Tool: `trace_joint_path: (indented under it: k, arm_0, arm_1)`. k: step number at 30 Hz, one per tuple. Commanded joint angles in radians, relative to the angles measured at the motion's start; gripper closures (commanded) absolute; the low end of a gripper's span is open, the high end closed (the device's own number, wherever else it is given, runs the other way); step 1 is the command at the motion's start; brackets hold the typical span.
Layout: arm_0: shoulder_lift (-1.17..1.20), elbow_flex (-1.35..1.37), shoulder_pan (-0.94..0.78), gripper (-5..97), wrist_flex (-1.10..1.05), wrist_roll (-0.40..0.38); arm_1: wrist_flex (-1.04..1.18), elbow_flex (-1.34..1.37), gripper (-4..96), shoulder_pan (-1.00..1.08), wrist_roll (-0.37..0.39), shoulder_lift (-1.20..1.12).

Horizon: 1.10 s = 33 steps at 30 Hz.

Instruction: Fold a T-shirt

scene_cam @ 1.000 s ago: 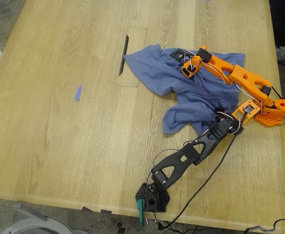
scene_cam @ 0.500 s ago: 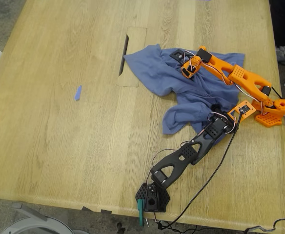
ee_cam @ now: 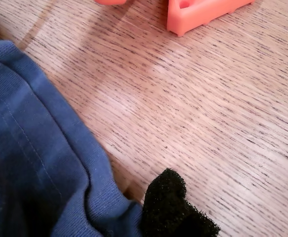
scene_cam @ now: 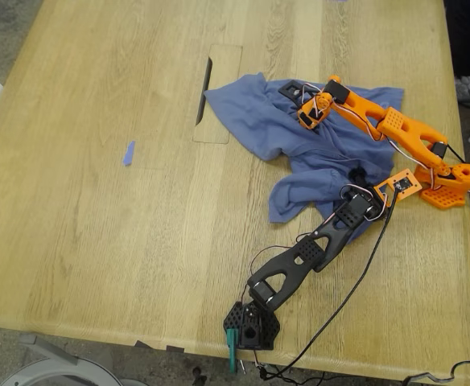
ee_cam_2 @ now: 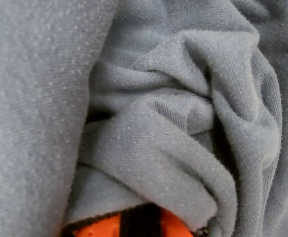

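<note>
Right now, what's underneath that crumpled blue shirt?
Bare wooden table shows all round the T-shirt, and the cloth lies on it. The shirt's edge covers the middle of the table's inset hatch. Anything else under the folds is hidden.

Open table (scene_cam: 98,241) beyond T-shirt (scene_cam: 299,137)

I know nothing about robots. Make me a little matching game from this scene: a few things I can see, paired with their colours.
Things:
1. T-shirt
2. tape strip
3. arm base by the table's near edge
4. table

Colours:
A. black
B. light wood
C. slate blue, crumpled
D. brighter blue, small

Pairs: 1-C, 2-D, 3-A, 4-B
</note>
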Motion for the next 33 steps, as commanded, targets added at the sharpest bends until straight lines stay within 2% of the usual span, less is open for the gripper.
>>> trace_joint_path:
  k: [1, 5, 11, 24, 29, 33]
  arm_0:
    - [0.006, -0.026, -0.041, 36, 0.031, 0.023]
    - [-0.005, -0.031, -0.064, 44, 0.037, 0.069]
    - [-0.012, -0.034, -0.081, 53, 0.044, 0.086]
    - [-0.037, -0.037, -0.127, 75, 0.072, 0.086]
    - [-0.041, -0.037, -0.149, 78, 0.11, 0.086]
    - [-0.046, -0.037, -0.175, 85, 0.144, 0.077]
  arm_1:
    - [-0.003, -0.015, 91.5, -0.025, 0.008, 0.098]
    - [-0.003, -0.015, 91.5, -0.023, 0.008, 0.098]
    - [-0.003, -0.015, 91.5, -0.017, 0.006, 0.097]
    - [-0.003, -0.015, 91.5, -0.009, 0.008, 0.094]
    - [-0.003, -0.015, 91.5, -0.005, 0.008, 0.095]
    - [-0.003, -0.015, 91.5, -0.003, 0.008, 0.1]
